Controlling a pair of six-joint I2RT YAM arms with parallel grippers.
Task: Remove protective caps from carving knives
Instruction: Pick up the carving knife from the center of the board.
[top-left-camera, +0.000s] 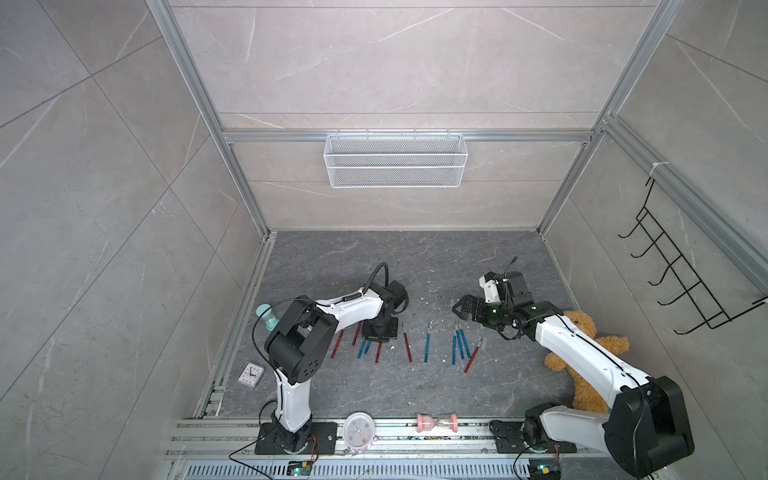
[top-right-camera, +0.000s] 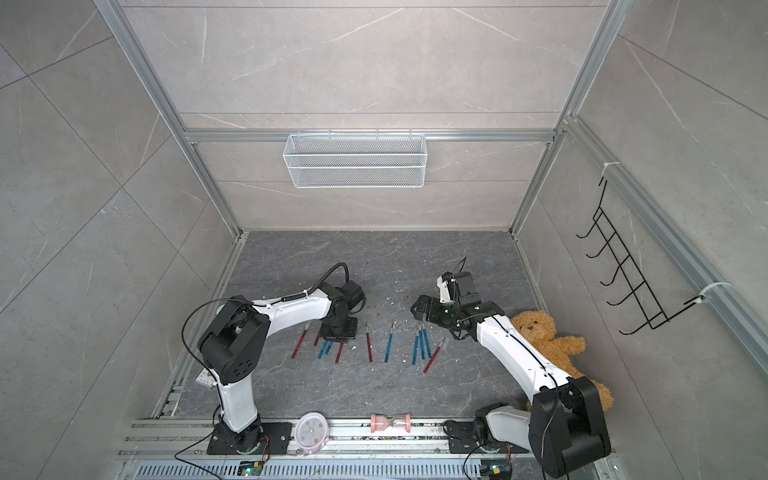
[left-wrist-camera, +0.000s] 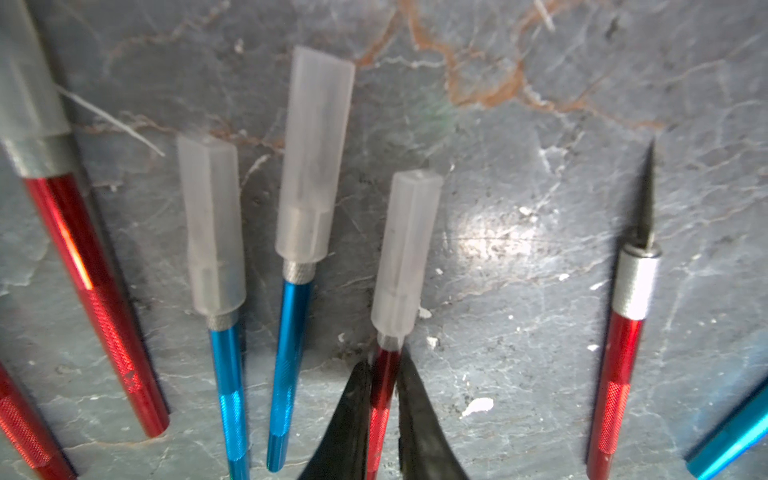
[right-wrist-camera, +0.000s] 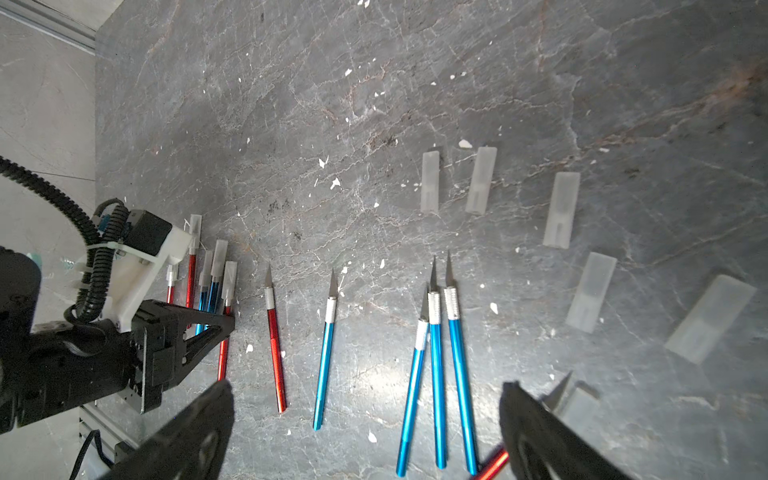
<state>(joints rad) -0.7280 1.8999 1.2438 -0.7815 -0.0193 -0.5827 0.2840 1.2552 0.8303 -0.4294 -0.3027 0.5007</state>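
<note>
The left claw (left-wrist-camera: 384, 362) is down low by the dark surface (left-wrist-camera: 540, 124). Its two black fingers (left-wrist-camera: 351, 415) pinch the handle of a red knife (left-wrist-camera: 380, 407), one on each side, just under the cloudy cap (left-wrist-camera: 405, 253) that sits on the knife's tip. Two blue knives (left-wrist-camera: 289, 353) lie right next to it, and they have caps on too.

The right claw (right-wrist-camera: 365, 388) is wide open and holds nothing. It hangs over the middle of the row, above knives with bare blades (right-wrist-camera: 437, 374). Those blades point away from the claw. Five loose caps (right-wrist-camera: 561, 210) lie flat on the surface past the blade tips, each one apart from the others. Another red knife (right-wrist-camera: 494, 462) peeks out beside one of its fingers (right-wrist-camera: 540, 428).
</note>
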